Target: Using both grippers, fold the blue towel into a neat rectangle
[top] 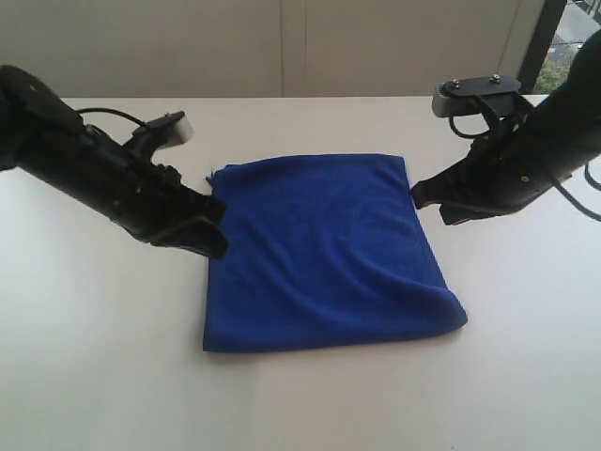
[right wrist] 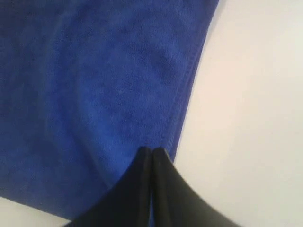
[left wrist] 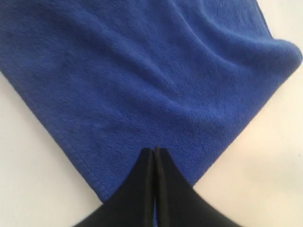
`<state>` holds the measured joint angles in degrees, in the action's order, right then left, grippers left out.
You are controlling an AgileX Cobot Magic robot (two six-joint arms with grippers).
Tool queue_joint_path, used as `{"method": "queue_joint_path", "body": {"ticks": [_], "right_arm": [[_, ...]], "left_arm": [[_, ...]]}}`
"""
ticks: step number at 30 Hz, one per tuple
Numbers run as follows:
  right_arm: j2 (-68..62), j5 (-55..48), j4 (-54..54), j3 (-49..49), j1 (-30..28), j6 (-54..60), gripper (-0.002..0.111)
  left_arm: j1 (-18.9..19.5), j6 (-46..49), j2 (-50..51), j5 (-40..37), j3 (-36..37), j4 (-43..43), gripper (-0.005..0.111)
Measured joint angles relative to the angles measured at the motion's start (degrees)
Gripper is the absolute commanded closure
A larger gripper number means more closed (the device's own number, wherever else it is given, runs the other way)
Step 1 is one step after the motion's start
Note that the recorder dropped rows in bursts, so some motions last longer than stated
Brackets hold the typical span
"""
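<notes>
Lying flat on white table: deep royal-blue microfibre towel. Left pincer and right pincer each closed tight and empty above opposite side edges.

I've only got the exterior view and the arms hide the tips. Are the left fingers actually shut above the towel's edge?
Observer: Yes. In the left wrist view the left gripper has its fingers pressed together, with the tips above the blue towel, just inside its edge.
Operator: And the right side?
Observer: The right gripper is shut too. Its tips meet above the cloth, just inside the stitched hem.
Operator: Is the cloth bunched up by the left tips?
Observer: No, it lies flat there. The only soft ripples are farther from the tips.
</notes>
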<state>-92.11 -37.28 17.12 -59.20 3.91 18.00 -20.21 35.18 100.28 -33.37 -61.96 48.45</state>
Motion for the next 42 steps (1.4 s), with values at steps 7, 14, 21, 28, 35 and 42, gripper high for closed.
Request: {"method": "queue_joint_path", "body": {"ticks": [7, 14, 21, 28, 35, 42], "right_arm": [[3.12, 3.72, 0.85, 6.42, 0.0, 0.0, 0.108], [3.23, 7.14, 0.98, 9.09, 0.0, 0.0, 0.108], [3.23, 9.21, 0.98, 9.73, 0.0, 0.0, 0.108], [3.23, 9.45, 0.98, 9.73, 0.0, 0.0, 0.108], [3.23, 9.45, 0.98, 9.73, 0.0, 0.0, 0.108], [3.23, 9.45, 0.98, 9.73, 0.0, 0.0, 0.108]], "left_arm": [[-7.34, 0.94, 0.71, 11.25, 5.62, 0.0, 0.107], [-8.27, 1.04, 4.19, 13.58, 6.71, -0.27, 0.107], [-8.27, 1.04, 5.21, 14.2, 7.79, -2.69, 0.107], [-8.51, 0.93, 4.6, 14.2, 8.02, -7.8, 0.107], [-8.61, 0.71, 4.22, 15.14, 8.02, -11.79, 0.107], [-8.61, 0.63, 4.1, 19.37, 8.02, -15.01, 0.107]]}}
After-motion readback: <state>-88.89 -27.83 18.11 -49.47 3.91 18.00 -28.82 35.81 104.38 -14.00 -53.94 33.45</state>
